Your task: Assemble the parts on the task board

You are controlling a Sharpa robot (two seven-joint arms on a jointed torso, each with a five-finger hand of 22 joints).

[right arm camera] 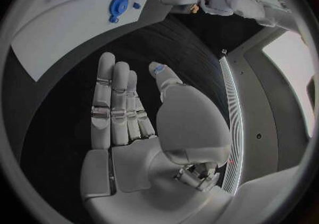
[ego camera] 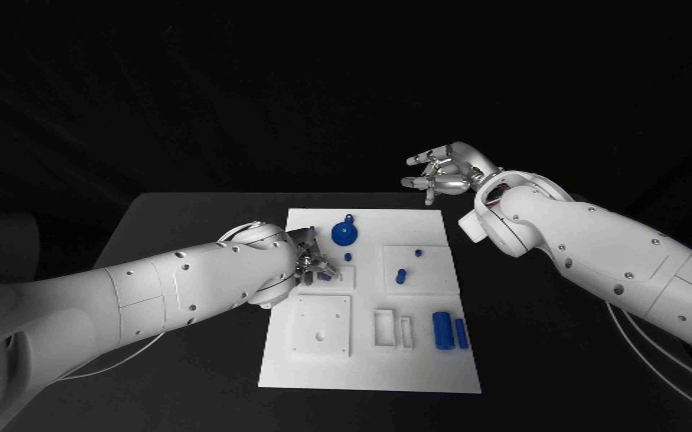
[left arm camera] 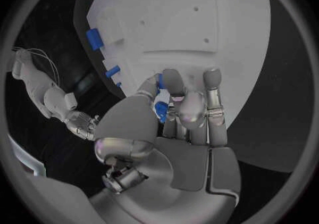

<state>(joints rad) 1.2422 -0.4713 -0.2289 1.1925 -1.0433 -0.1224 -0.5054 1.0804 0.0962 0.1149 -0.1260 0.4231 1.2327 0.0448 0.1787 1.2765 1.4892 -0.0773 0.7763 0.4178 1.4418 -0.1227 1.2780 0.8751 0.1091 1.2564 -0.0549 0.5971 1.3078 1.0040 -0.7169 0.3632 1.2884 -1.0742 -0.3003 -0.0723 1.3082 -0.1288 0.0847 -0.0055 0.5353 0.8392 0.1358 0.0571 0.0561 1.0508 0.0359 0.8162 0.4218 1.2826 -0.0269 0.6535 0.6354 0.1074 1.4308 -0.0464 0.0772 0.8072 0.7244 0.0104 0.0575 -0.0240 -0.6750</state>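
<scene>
The white task board lies in the middle of the table. My left hand hovers over its left middle and pinches a small blue part between thumb and fingers, just above the board. A round blue part stands near the board's far edge, with a small blue piece beside my left hand. Two small pegs sit in a square plate. My right hand is raised beyond the board's far right corner, its fingers partly curled, holding nothing.
Two blue blocks lie side by side near the board's right edge, also seen as blue blocks in the left wrist view. A raised white square plate and a slotted frame sit on the near half. Black table surrounds the board.
</scene>
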